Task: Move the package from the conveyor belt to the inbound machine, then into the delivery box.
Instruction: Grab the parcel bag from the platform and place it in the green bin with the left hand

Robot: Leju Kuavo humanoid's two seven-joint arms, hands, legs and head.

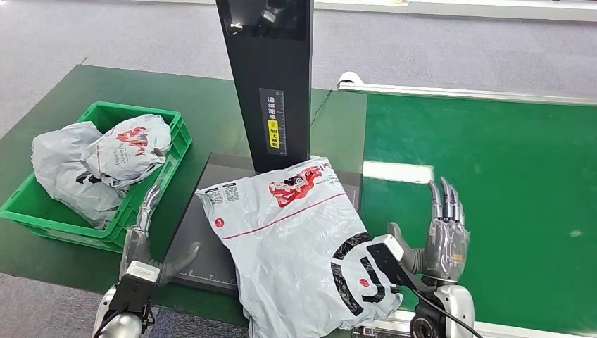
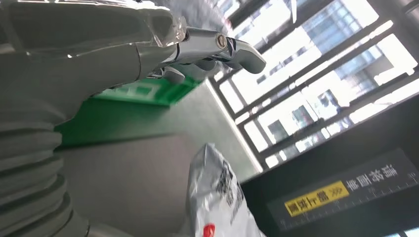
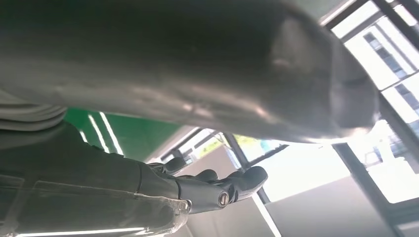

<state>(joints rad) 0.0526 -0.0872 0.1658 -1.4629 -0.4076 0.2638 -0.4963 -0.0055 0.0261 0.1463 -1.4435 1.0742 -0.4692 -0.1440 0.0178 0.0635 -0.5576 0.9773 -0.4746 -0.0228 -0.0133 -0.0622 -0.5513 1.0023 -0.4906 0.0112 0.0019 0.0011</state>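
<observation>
Both hands (image 1: 144, 232) (image 1: 442, 236) spread, empty, flanking package (image 1: 296, 239); wrist views show windows (image 2: 316, 84).

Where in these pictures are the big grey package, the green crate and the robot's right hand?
package (image 1: 296, 239): head view, middle of the grey bag.
green crate (image 1: 179, 137): head view, its right rim.
right hand (image 1: 445, 243): head view, on the palm below the fingers.
</observation>
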